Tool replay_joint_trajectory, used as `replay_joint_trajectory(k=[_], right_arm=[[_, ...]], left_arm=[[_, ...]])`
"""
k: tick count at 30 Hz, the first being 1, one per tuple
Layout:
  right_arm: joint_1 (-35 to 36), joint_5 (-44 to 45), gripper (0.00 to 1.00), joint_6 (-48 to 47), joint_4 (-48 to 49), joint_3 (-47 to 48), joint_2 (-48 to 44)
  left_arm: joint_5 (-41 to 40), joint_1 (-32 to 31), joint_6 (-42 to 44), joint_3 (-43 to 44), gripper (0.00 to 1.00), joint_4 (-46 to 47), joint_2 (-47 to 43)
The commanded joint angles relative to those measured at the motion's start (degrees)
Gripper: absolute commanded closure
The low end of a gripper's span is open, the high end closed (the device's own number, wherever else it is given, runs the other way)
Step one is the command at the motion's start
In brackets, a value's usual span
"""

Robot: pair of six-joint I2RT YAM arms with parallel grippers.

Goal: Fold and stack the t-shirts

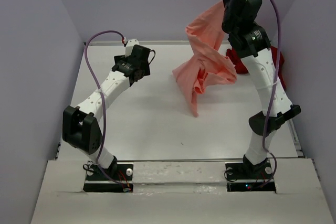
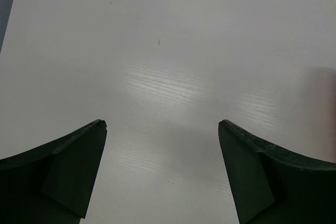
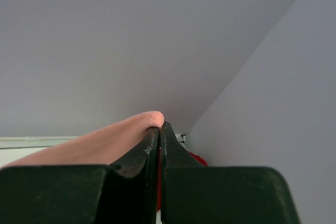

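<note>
Above table point(image 1: 147, 124), salmon-pink t-shirt point(image 1: 205, 61) lengthwise vertical

Overhead and close left-wrist views both face the table point(image 1: 152, 124).

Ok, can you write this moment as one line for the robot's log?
left pincer: open, empty, over table | right pincer: shut on pink shirt, held up | red shirt: far right, partly hidden

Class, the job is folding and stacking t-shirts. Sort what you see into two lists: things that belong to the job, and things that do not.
Part of the job:
salmon-pink t-shirt, hanging from the shut right tool
dark red t-shirt, behind the right arm
open left tool, holding nothing

Not part of it:
white table
purple cable
grey wall
</note>
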Motion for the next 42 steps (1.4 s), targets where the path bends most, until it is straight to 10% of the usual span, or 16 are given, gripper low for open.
replay_joint_trajectory(k=[1,8,21,34,42], right_arm=[[2.79,-2.0,1.0,2.84,1.56,5.31,0.78],[21.24,1.48,1.0,-9.07,12.06,8.84,4.48],[0.71,3.44,1.0,-9.8,15.88,-2.84,-7.38],[4.83,2.28,1.0,-5.22,10.07,-1.35,-2.02],[4.12,2.11,1.0,-4.96,9.99,-2.49,-6.07]], left_arm=[[0.01,-0.33,-0.72,-1.36,0.01,1.61,-2.28],[-1.13,-0.33,-0.98,-0.49,0.01,0.73,-1.84],[0.54,-0.94,0.34,-0.66,0.01,1.96,-1.75],[0.28,-2.44,0.42,-0.04,0.01,2.14,-1.22],[21.7,-2.44,2.97,-2.42,0.01,15.84,-2.28]])
